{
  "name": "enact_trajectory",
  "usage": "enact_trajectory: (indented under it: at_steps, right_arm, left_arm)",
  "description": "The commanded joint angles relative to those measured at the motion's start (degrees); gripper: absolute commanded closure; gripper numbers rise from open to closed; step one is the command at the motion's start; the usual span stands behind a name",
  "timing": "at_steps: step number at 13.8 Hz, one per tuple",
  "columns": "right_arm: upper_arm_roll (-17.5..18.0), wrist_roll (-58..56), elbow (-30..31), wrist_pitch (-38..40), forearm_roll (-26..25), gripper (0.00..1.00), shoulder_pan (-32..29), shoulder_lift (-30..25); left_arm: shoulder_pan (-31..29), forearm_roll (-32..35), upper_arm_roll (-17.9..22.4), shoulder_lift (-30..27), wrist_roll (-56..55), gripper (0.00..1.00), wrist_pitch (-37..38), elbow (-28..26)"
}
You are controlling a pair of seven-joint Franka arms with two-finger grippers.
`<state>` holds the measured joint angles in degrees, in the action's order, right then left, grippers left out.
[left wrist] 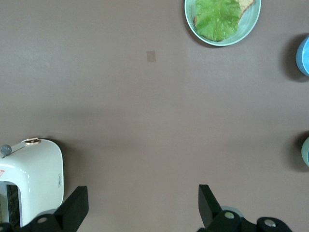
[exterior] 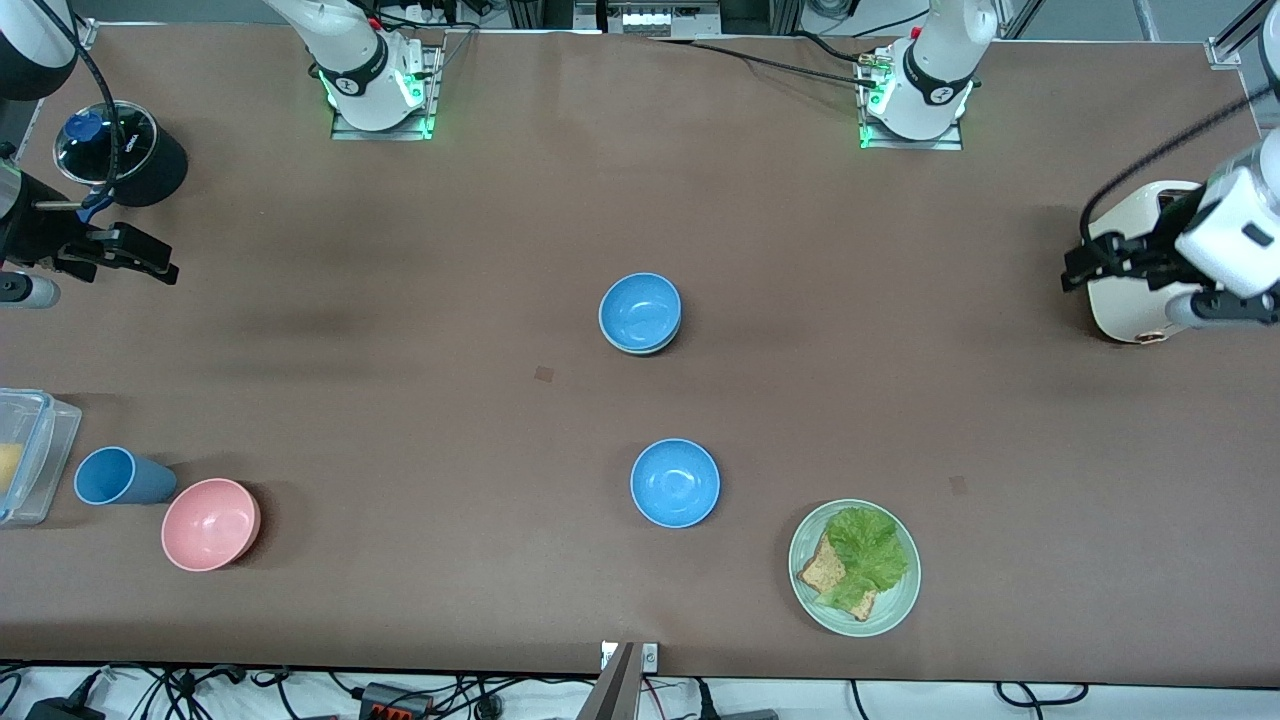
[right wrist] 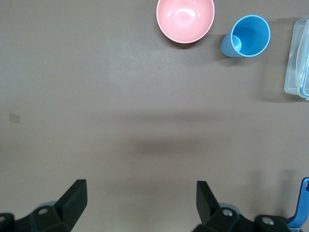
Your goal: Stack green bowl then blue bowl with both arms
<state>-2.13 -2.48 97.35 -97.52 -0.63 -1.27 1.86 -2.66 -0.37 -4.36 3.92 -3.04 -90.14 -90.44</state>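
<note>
In the middle of the table a blue bowl (exterior: 640,310) sits nested in the green bowl (exterior: 640,350), of which only a thin pale rim shows. A second blue bowl (exterior: 675,483) stands alone, nearer to the front camera. My left gripper (exterior: 1090,265) hangs open and empty over the toaster at the left arm's end; its wrist view shows the fingers (left wrist: 75,208) wide apart over bare table. My right gripper (exterior: 140,255) hangs open and empty at the right arm's end, with nothing between its fingers (right wrist: 207,200).
A white toaster (exterior: 1140,260) stands under the left gripper. A pale-green plate (exterior: 900,600) with bread and lettuce lies near the front edge. At the right arm's end are a pink bowl (exterior: 210,523), a blue cup (exterior: 120,477), a clear box (exterior: 30,455) and a black pot (exterior: 120,150).
</note>
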Motion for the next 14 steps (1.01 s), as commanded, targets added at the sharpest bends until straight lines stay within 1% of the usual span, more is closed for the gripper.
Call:
enact_trajectory:
  at_steps: [1,3,7,14]
  right_arm:
    - [-0.2,-0.9,1.2,-0.6,-0.5,0.0,0.2,-1.2]
    - [-0.2,-0.9,1.1,-0.6,-0.5,0.0,0.3,-1.4]
    - [-0.2,-0.9,1.1,-0.7,-0.6,0.0,0.3,-1.3]
    - [-0.2,-0.9,1.1,-0.6,-0.2,0.0,0.2,-1.3]
  left_arm:
    - [2.8,-0.7,1.3,-1.2,1.4,0.0,-2.1,-2.5]
    - [2.8,-0.5,1.3,-0.1,1.5,0.0,-2.2,-1.5]
    - [2.9,-0.4,0.6,0.3,1.9,0.0,-2.0,-0.8]
    - [2.1,-0.9,0.7,0.7,2.9,0.0,-0.6,-0.7]
